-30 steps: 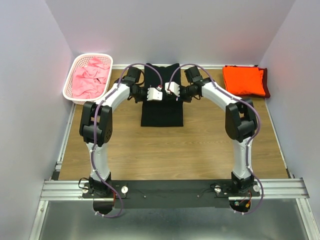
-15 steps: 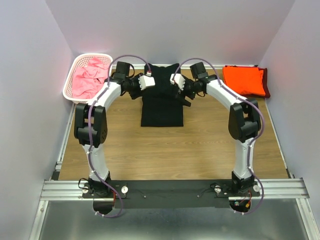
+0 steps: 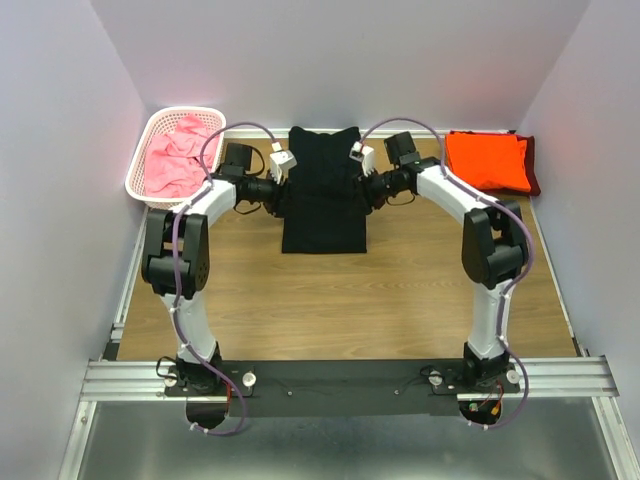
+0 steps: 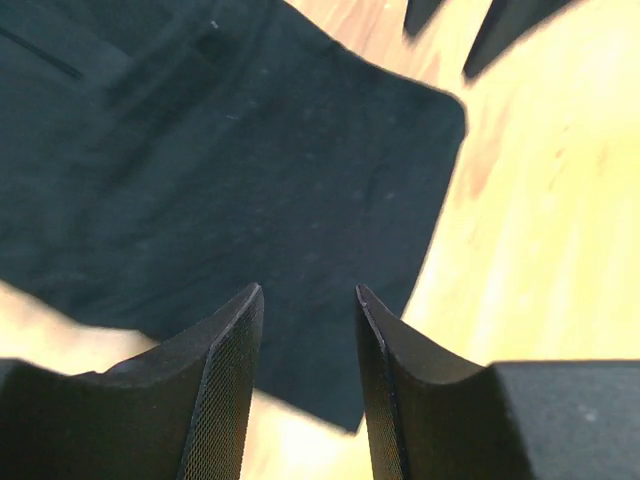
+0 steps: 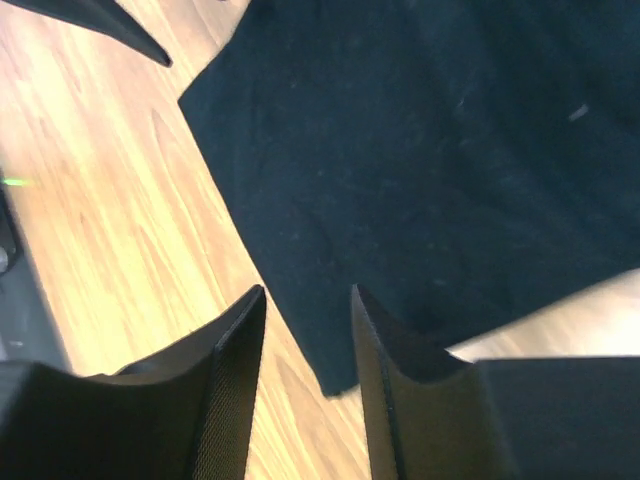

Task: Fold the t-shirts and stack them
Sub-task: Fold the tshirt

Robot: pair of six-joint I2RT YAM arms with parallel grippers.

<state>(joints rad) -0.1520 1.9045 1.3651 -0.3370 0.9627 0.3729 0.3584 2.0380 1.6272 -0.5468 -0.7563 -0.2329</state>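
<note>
A black t-shirt (image 3: 322,195) lies flat at the back middle of the table, folded into a narrow upright strip. My left gripper (image 3: 281,192) hovers at its left edge, open and holding nothing; from the left wrist the shirt (image 4: 250,170) fills the space beyond the gripper (image 4: 308,295). My right gripper (image 3: 364,190) hovers at the right edge, also open and empty, with the shirt (image 5: 420,150) beyond the gripper (image 5: 305,295). A folded orange t-shirt (image 3: 487,160) rests on a maroon one (image 3: 534,172) at the back right. Pink t-shirts (image 3: 180,155) fill the basket.
The white lattice basket (image 3: 140,172) stands at the back left against the wall. Walls close in the table on the left, back and right. Bare wood (image 3: 330,300) stretches between the black shirt and the arm bases.
Both grippers were shut over the black shirt. They have opened and turned, staying near its left and right edges. The shirt lies as before.
</note>
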